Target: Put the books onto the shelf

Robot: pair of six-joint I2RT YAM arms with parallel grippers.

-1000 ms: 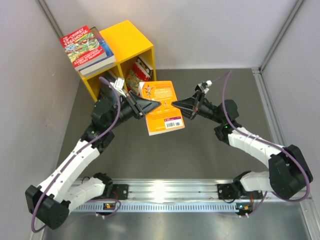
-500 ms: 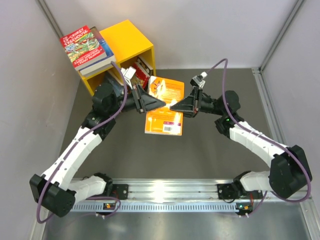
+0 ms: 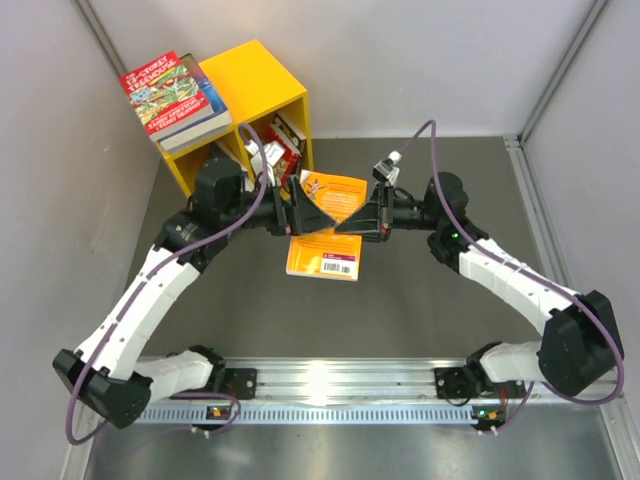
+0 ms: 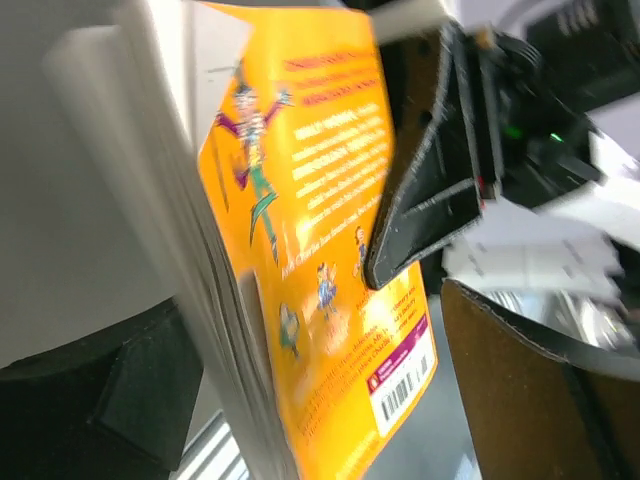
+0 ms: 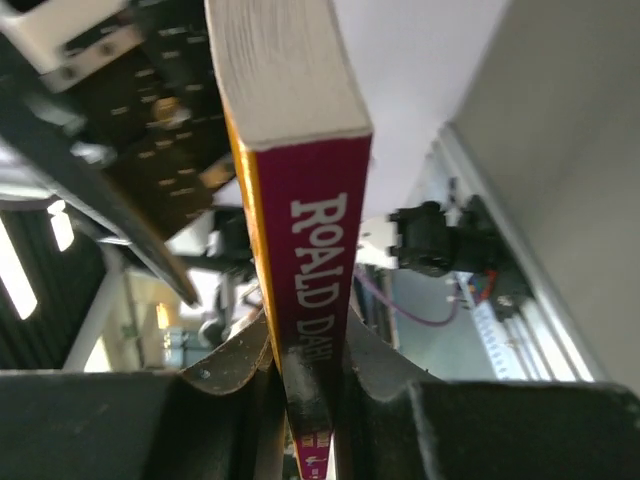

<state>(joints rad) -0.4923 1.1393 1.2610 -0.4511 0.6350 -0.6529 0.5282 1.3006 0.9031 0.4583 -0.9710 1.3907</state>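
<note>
1. orange book [image 3: 322,257]: paperback with a magenta spine lettered "ROALD DAHL" and a barcode on the back cover. It is located between the two grippers, tilted, back cover turned up toward the overhead camera, barcode end toward the arm bases. Its lower edge is clear of the table.

2. right gripper [image 5: 307,375]: clenched on the orange book at the spine, one finger pressed against each cover. The spine faces its wrist camera.

3. left gripper [image 3: 308,214]: released, jaws spread wide. The page edge of the orange book stands between them, well clear of the finger [image 4: 520,390] on the back-cover side. The black tip of the right gripper lies against that cover, directly ahead.

4. shelf [image 3: 262,80]: bright yellow, with two compartments side by side. It sits beyond the wrist of the left gripper, on the side away from the orange book, and well apart from the right gripper.

5. standing books [image 3: 283,140]: several in the compartment nearer the grippers. The other compartment is partly hidden by the left arm.

6. stacked books [image 3: 165,92]: lying on top of the shelf and overhanging its outer edge. A red "Treehouse" cover is uppermost.

7. table [image 3: 420,300]: dark grey, beneath both grippers.

8. rail [image 3: 330,385]: bright metal, at the arm bases.
</note>
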